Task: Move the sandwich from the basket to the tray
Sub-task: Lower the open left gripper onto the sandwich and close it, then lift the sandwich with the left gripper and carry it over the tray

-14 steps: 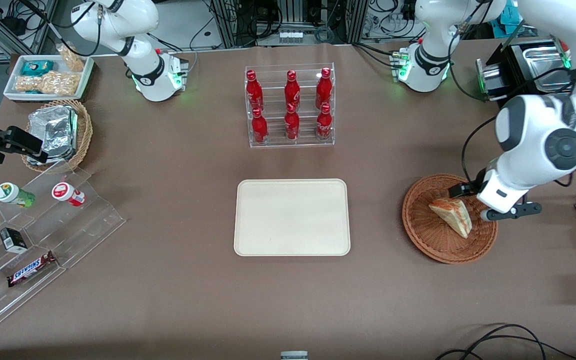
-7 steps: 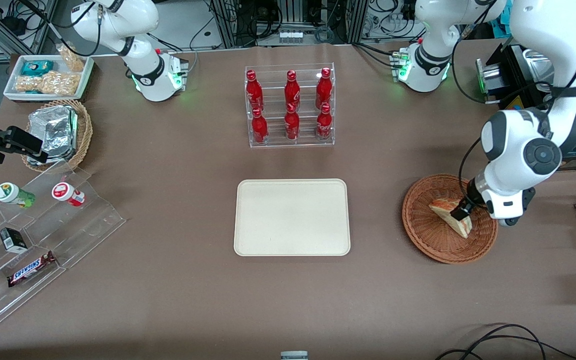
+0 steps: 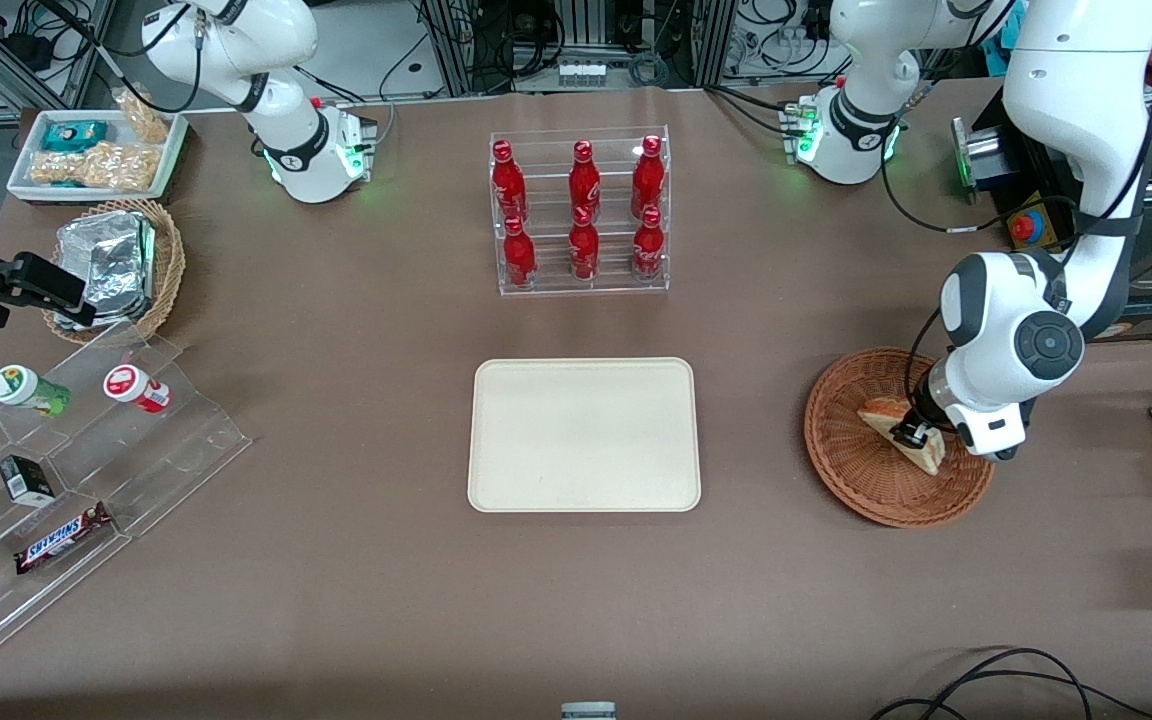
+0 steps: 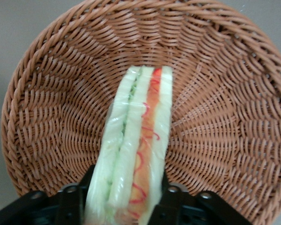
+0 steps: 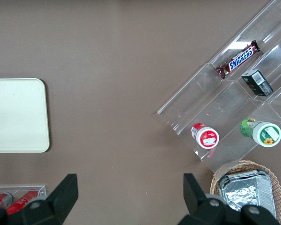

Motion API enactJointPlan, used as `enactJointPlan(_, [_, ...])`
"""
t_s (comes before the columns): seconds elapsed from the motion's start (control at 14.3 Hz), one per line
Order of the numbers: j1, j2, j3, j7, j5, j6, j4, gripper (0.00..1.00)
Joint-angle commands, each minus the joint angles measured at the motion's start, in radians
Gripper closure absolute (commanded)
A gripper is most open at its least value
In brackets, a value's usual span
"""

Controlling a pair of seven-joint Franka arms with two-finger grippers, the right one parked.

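Note:
The sandwich (image 3: 881, 412) lies in the round reddish-brown basket (image 3: 851, 470) toward the working arm's end of the table. It is a white wedge with orange and green filling, and its cut edge faces the wrist camera (image 4: 140, 140). My gripper (image 3: 911, 435) is down in the basket (image 4: 225, 117), and its black fingers (image 4: 171, 192) press against both bread faces of the wedge. The gripper (image 4: 126, 176) is shut on the sandwich, which still rests on the wicker. The cream tray (image 3: 584, 435) lies flat mid-table, beside the basket, with nothing on it.
A clear rack of red bottles (image 3: 581, 215) stands farther from the front camera than the tray. Toward the parked arm's end are a stepped acrylic stand with snacks (image 3: 86, 450), a paler basket with foil packets (image 3: 121, 265) and a white snack tray (image 3: 96, 155).
The wrist has turned and come down from beside the sandwich onto it. Its fingers now sit on either side of the wedge. The sandwich has not moved.

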Motion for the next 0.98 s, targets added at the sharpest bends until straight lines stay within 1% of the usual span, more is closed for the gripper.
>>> enactJointPlan(0.0, [0.003, -0.020, -0.003, 0.002, 0.018, -0.113, 0.062, 0.96])
enactJointPlan(0.07, [0.003, -0.022, -0.005, 0.025, 0.033, -0.220, 0.124, 0.96])
enactJointPlan(0.21, [-0.011, -0.014, -0.009, 0.059, 0.039, -0.411, 0.241, 0.97])
enactJointPlan(0.28, [-0.025, -0.014, -0.011, 0.063, 0.038, -0.453, 0.266, 0.98])
enactJointPlan(0.35, [-0.052, -0.017, -0.012, 0.060, 0.035, -0.456, 0.272, 0.99])
enactJointPlan(0.49, [-0.120, -0.016, -0.015, 0.069, 0.022, -0.421, 0.274, 0.98])
enactJointPlan(0.63, [-0.179, 0.011, -0.060, 0.179, 0.018, -0.334, 0.278, 0.99])
enactJointPlan(0.7, [-0.199, 0.041, -0.093, 0.228, 0.019, -0.309, 0.312, 0.98])
enactJointPlan(0.77, [-0.227, 0.088, -0.122, 0.231, 0.019, -0.300, 0.364, 0.97])
enactJointPlan(0.84, [-0.271, 0.142, -0.144, 0.208, 0.019, -0.300, 0.432, 0.97])
enactJointPlan(0.91, [-0.319, 0.188, -0.146, 0.183, 0.021, -0.303, 0.494, 0.96])
